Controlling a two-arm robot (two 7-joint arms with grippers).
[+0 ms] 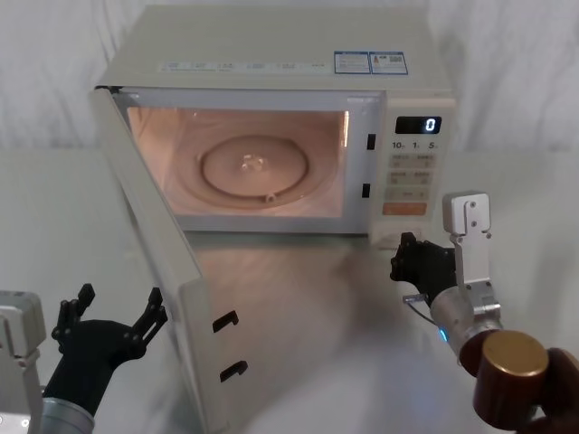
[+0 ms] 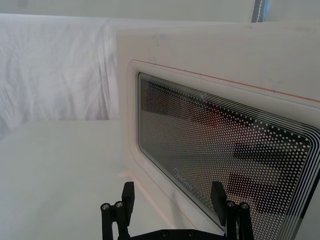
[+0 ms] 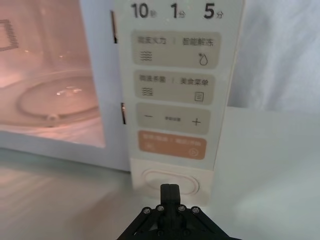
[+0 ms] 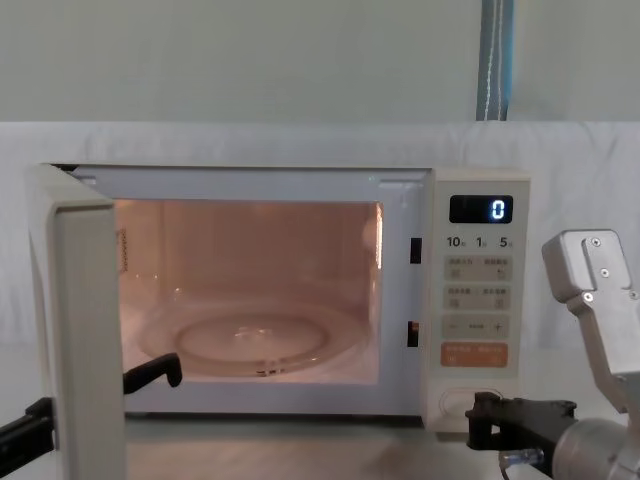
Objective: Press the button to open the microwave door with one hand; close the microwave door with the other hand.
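We see the microwave door (image 1: 154,271) swung wide open, hinged at the microwave's left side and standing out toward us, its two latch hooks (image 1: 228,344) on the free edge. The cavity glows orange-pink, with the glass turntable (image 1: 258,167) lying flat inside. In the left wrist view the door's outer face, with its dotted dark window (image 2: 230,150), fills the space just ahead of the left gripper (image 2: 172,197).

The button (image 3: 170,181) sits at the bottom of the control panel (image 3: 172,90), below the orange key (image 3: 171,145). In the right wrist view the right gripper (image 3: 169,189) has its two fingers pressed together into a single tip, which lies over the button's lower edge and hides part of it; we cannot tell whether it touches. In the head view that gripper (image 1: 405,258) is low before the panel's bottom corner, covering the button there. From the chest it (image 4: 480,418) partly overlaps the button (image 4: 458,402).

The left gripper (image 1: 113,316) hangs on the outer side of the open door, near it, fingers spread apart; we see no contact with the panel. From the chest, part of it shows left of the door and the rest is out of frame.

The display (image 4: 481,209) reads 0. A white cloth (image 2: 55,75) hangs behind the white table (image 1: 298,307).
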